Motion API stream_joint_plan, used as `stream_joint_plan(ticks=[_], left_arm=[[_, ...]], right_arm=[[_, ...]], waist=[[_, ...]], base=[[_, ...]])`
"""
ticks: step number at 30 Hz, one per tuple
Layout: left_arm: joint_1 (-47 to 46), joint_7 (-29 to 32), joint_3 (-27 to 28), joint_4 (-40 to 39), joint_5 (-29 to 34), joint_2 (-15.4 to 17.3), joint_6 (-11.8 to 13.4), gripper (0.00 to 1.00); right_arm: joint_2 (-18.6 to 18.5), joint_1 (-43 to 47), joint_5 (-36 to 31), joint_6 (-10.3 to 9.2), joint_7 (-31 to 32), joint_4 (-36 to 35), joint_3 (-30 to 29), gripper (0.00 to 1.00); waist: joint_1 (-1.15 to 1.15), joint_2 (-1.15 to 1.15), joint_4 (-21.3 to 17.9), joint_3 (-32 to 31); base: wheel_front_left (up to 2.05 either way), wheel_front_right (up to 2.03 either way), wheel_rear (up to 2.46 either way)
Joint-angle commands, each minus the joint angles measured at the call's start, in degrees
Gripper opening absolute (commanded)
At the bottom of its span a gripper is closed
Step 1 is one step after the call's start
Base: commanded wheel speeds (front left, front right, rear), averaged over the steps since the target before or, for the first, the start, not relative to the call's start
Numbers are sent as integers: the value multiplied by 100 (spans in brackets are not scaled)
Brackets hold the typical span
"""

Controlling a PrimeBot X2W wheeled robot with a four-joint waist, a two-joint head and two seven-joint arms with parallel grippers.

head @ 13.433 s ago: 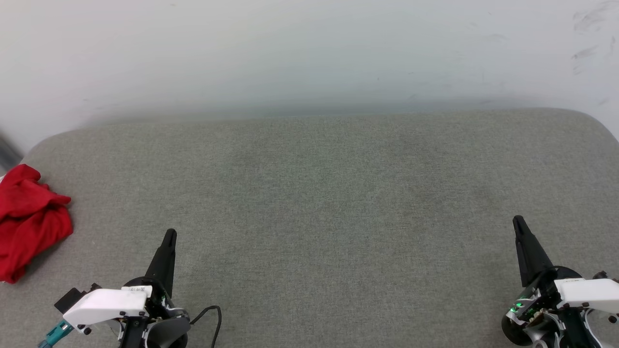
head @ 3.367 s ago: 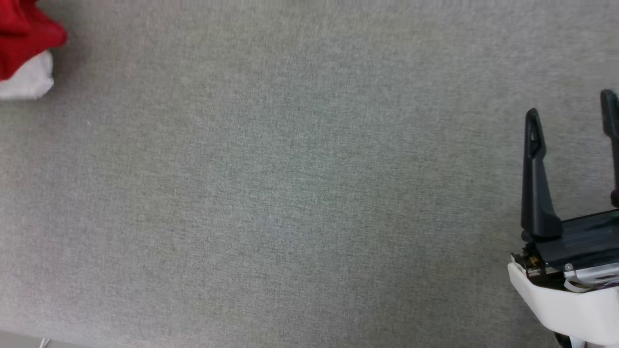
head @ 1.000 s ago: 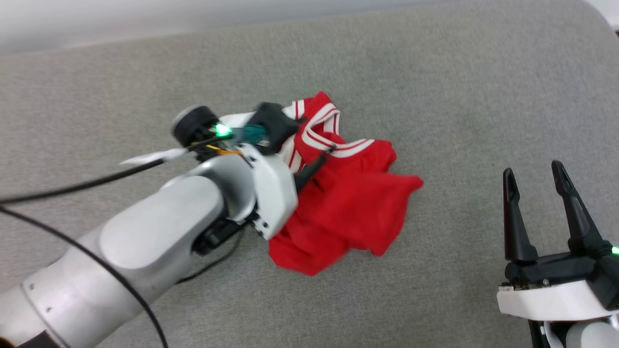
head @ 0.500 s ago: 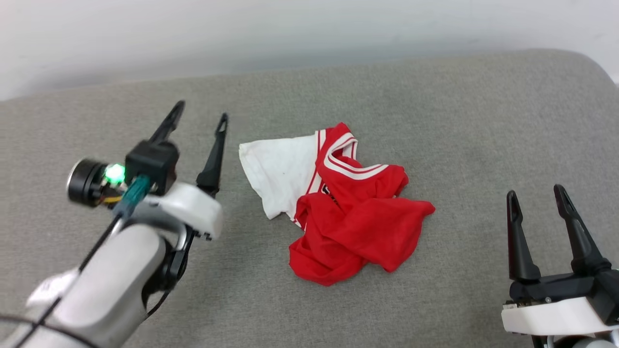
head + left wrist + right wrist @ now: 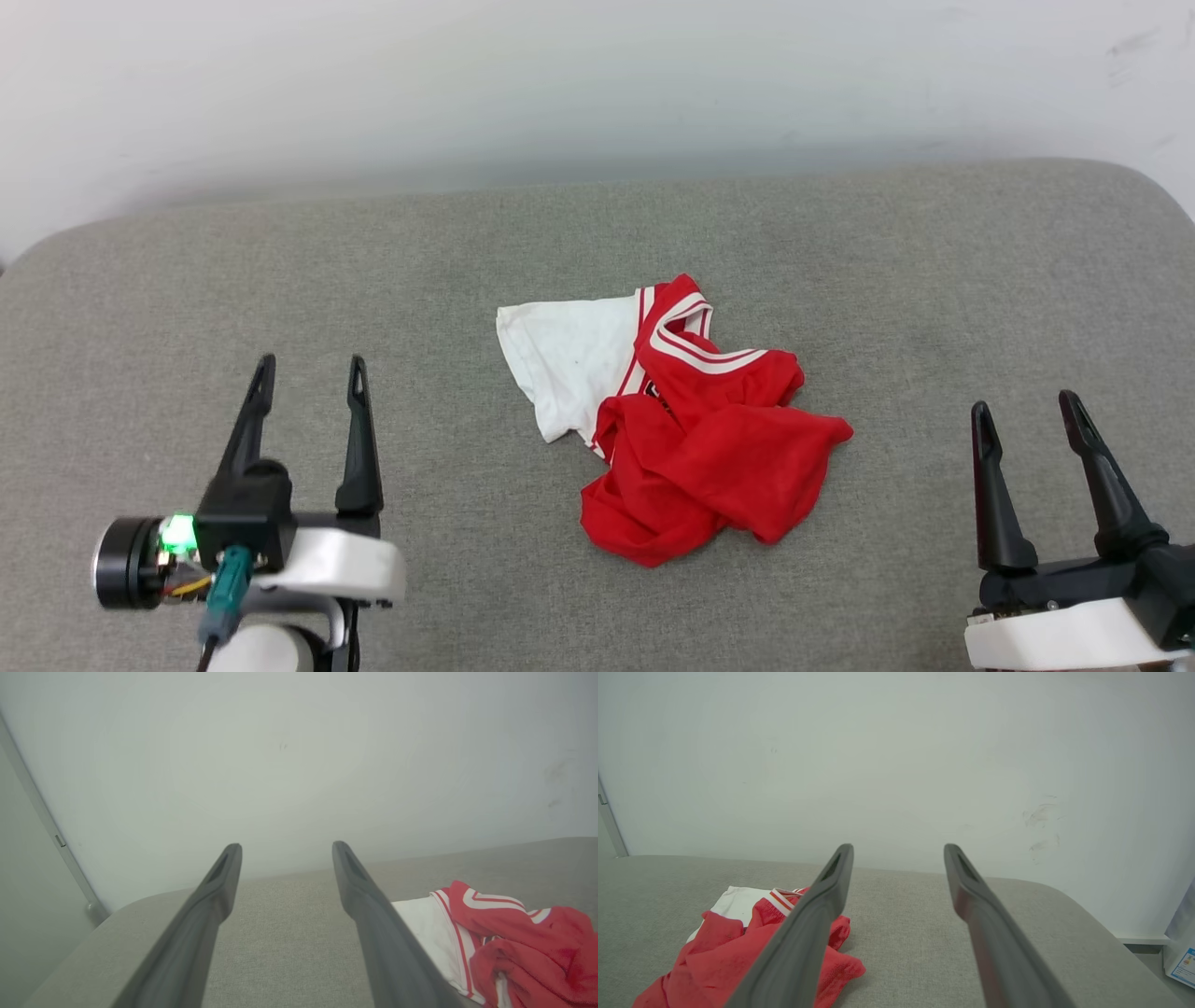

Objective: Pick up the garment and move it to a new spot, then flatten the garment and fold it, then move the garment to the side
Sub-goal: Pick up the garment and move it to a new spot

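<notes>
Garment [image 5: 709,457] bunched at cushion [image 5: 373,271] ctr, wall [image 5: 560,84] behind.

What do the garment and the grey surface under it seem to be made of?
The garment: thin, soft fabric, perhaps knit or mesh, matte red with a white sleeve; it lies crumpled in loose folds. The grey surface: probably upholstery cloth over padding, matte; a fine weave shows and its corners are rounded.

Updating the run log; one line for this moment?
garment crumpled on grey surface, not flattened | left gripper open, empty | right gripper open, empty | likely next: flatten
</notes>
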Motion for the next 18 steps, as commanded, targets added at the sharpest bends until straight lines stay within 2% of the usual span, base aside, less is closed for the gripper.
stream_joint_plan(ticks=[1, 8, 18], left_arm=[[166, -14, 108, -60, 144, -37, -43, 100], [1043, -14, 770, -234, 689, -671, -351, 100], [1625, -15, 1393, -9, 1209, -1435, -1126, 100]], right_arm=[[7, 72, 28, -2, -12, 16, 6, 100], [7, 187, 173, -2, -12, 88, 13, 100], [7, 390, 479, -2, -12, 218, 14, 100]], waist=[[0, 0, 12, -32], [0, 0, 23, -164], [0, 0, 49, -302]], base=[[0, 0, 0], [0, 0, 0], [0, 0, 0]])
